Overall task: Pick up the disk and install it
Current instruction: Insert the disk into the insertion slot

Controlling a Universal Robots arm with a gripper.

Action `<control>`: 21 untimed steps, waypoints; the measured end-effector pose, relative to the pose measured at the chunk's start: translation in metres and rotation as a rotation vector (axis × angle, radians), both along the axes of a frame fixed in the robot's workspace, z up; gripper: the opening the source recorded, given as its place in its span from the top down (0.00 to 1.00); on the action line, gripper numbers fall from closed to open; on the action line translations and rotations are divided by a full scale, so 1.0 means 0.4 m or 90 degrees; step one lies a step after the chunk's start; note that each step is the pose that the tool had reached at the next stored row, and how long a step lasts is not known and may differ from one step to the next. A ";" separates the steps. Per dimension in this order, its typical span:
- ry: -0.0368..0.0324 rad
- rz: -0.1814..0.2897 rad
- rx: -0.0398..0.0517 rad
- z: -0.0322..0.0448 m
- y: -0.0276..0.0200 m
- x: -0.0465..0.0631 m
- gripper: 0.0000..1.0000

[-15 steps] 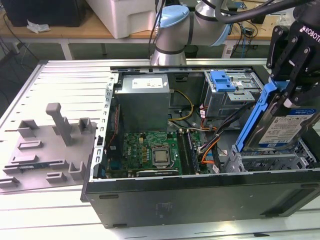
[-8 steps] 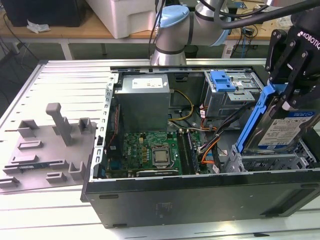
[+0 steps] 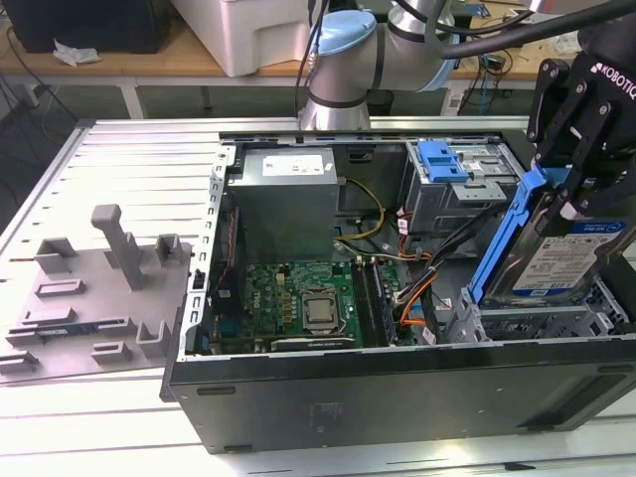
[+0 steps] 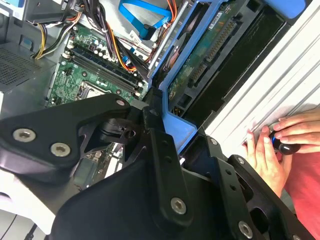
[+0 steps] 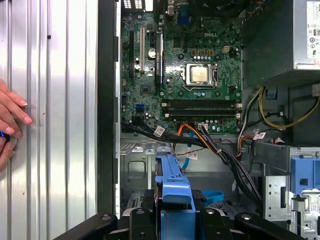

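Observation:
The disk (image 3: 564,256), a silver hard drive with a white-and-blue label and a blue plastic frame, hangs tilted on edge over the open computer case (image 3: 397,393), at the exterior view's right. My gripper (image 3: 568,191) is shut on the disk's upper end. The disk's lower edge sits just above the metal bay (image 3: 537,320) at the case's near right corner. The second wrist view shows the disk's green circuit-board underside (image 4: 210,50) and a black finger (image 4: 156,142) pressed on the blue frame. In the first wrist view the frame's edge (image 5: 174,192) runs between the finger mounts.
Inside the case are the grey power-supply box (image 3: 283,194), the green motherboard (image 3: 308,298), loose cables (image 3: 412,293) and a silver drive cage with a blue latch (image 3: 447,164). A grey fixture block (image 3: 99,288) lies left of the case. A person's hand (image 4: 280,142) rests on the ribbed table beside the case.

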State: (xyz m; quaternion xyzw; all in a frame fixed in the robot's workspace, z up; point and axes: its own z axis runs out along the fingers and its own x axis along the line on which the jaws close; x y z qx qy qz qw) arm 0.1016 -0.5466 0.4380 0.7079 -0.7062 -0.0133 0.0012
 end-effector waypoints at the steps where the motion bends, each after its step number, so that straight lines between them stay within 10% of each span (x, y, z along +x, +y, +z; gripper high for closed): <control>1: 0.0000 0.000 0.0000 -0.001 0.000 0.000 0.63; 21: 0.0001 0.000 -0.0001 -0.016 0.000 0.000 0.63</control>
